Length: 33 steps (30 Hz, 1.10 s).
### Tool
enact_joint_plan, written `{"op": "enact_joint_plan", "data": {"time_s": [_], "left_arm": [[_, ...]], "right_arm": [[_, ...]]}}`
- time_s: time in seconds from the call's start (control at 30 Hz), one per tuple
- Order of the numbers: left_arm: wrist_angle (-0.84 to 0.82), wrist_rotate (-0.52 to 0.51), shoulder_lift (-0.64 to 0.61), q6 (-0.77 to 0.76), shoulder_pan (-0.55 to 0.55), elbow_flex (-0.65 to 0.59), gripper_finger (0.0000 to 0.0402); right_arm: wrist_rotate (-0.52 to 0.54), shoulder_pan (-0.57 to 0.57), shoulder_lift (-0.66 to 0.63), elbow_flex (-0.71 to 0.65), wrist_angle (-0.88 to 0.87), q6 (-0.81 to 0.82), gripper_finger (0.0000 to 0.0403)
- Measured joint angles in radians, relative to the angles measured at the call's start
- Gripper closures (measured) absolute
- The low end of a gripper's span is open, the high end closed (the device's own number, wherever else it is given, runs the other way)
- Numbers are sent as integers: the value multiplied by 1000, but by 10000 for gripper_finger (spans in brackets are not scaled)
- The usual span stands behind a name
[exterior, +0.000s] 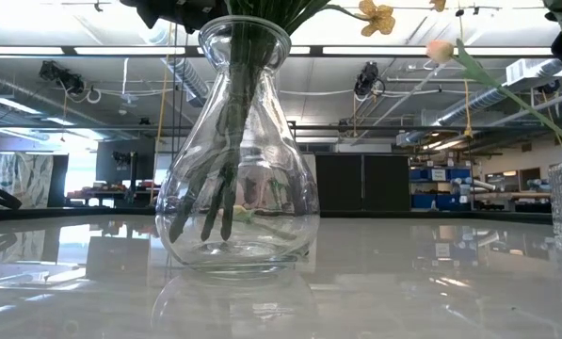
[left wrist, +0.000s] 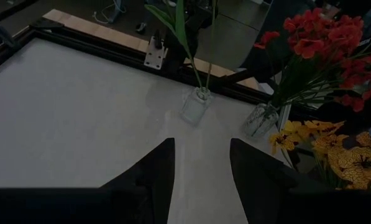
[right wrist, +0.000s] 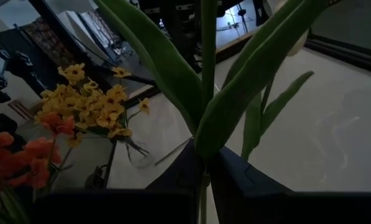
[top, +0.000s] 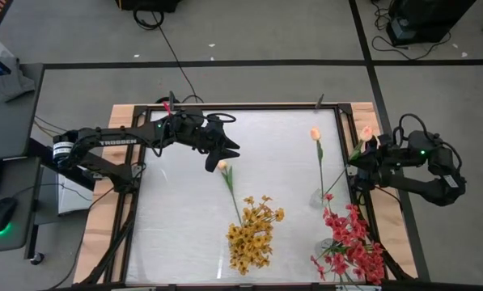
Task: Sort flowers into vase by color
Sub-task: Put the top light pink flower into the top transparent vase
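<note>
My left gripper (top: pixel 217 156) hovers open over the table's middle, with nothing between its fingers (left wrist: pixel 201 146). A peach-budded stem (top: pixel 229 187) runs from just beside it toward the yellow cluster (top: pixel 253 233); whether it lies flat I cannot tell. The yellow flowers stand in a large glass vase (exterior: pixel 233 151). The red cluster (top: pixel 350 242) stands in a vase (left wrist: pixel 260 119) near the right edge. One peach tulip (top: pixel 315 134) stands in a small vase (left wrist: pixel 194 106). My right gripper (top: pixel 359 161) is at the right edge, shut on another peach tulip (top: pixel 366 132). My right gripper (right wrist: pixel 204 160) pinches the tulip's green stem (right wrist: pixel 203 182) between its two fingers, just below where the long leaves (right wrist: pixel 173 68) branch off. The fingers lie across the stem. The leaves and bud (exterior: pixel 441 49) rise beyond the fingers; the stem's lower end is hidden.
A wooden frame with dark rails (top: pixel 225 107) borders the white table. Open white surface lies at the far left (left wrist: pixel 67 106) and between the vases. The red vase sits off to one side of my right arm.
</note>
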Motion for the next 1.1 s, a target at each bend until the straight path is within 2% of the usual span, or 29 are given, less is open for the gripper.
{"op": "enact_joint_plan", "data": {"time_s": [0.27,1.1], "left_arm": [[0,0,0,0,0,0,241],[0,0,0,0,0,0,241]], "right_arm": [[-1,0,0,0,-71,-22,368],[-37,0,1,0,-29,9,362]]}}
